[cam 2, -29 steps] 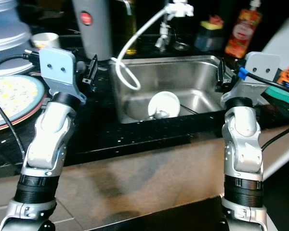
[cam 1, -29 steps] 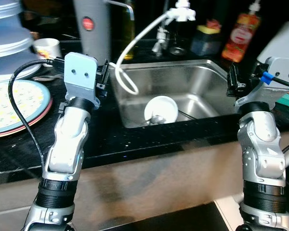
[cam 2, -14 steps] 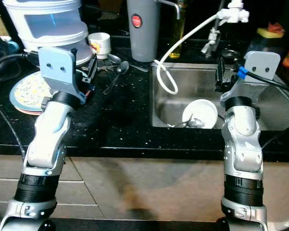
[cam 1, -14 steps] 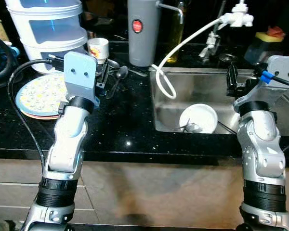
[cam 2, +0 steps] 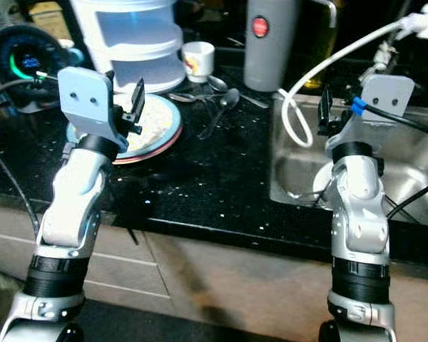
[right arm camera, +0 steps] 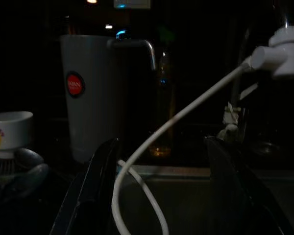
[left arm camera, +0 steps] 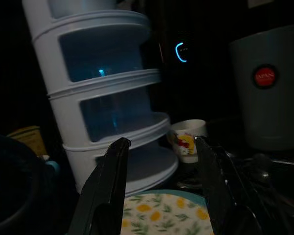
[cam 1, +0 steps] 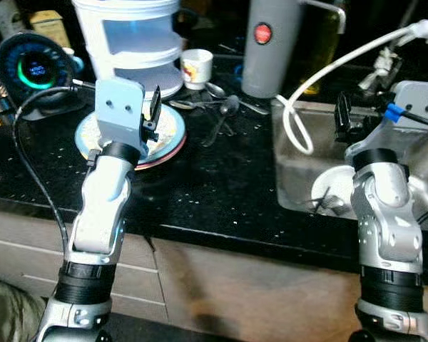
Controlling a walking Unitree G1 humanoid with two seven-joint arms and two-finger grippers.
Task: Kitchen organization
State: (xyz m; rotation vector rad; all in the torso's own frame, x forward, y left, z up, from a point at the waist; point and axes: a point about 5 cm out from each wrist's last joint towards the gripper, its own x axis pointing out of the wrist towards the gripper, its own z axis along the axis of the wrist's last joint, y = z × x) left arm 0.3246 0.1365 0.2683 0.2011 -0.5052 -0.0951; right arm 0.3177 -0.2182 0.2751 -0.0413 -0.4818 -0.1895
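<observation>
- The black table runs across the whole scene, with a steel sink let into it on the robot's right.
- A tall white stacked container stands at the back, just behind a flowered plate. The plate looks like a likely thing to tidy; it lies flat on the table, well back from the front edge.
- A grey jug with a red badge stands near the sink's back corner, and a white hose arches from the tap side down into the basin.
- A white bowl with cutlery lies in the sink, partly hidden behind the right arm.
- A dark round device with a glowing ring sits at the far left of the table.
- The left hand hangs above the plate with its fingers spread and nothing between them.
- The right hand hovers over the sink's near edge, likewise spread and empty.
- A small printed cup stands beside the container, and loose spoons lie between the plate and the jug.
- Risks, as I judge them:
  - A flat plate gives the fingers little to grip, so it could slide or chip.
  - A low reach could knock the cup or the container.
  - The hose could snag the right hand if it goes for the bowl.
</observation>
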